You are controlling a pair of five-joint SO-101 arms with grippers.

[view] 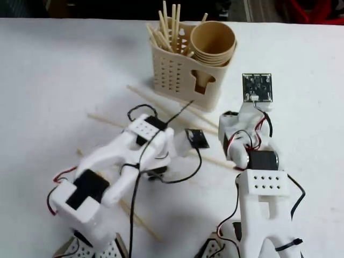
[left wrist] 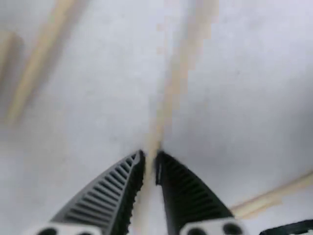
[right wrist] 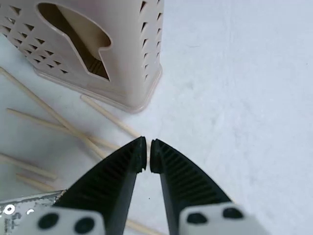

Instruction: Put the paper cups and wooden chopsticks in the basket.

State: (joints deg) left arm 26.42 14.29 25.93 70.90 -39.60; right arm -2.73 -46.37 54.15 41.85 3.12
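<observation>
The left gripper (left wrist: 149, 164) is closed on 1 thin wooden chopstick (left wrist: 171, 93) on the white table (left wrist: 254, 98); the right gripper (right wrist: 147, 155), closed and empty, sits near the beige perforated plastic basket (right wrist: 98, 54) holding stacked paper cups (view: 214, 40).

Cups (view: 214, 40) in basket (view: 174, 75); loose chopsticks (view: 156, 100) before it.

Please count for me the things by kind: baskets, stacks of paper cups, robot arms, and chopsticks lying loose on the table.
Basket: 1
Stack of paper cups, in the basket: 1
Robot arms: 2, left arm and right arm
Loose chopsticks on the table: at least 4, the arms cover parts
Total: at least 8
</observation>
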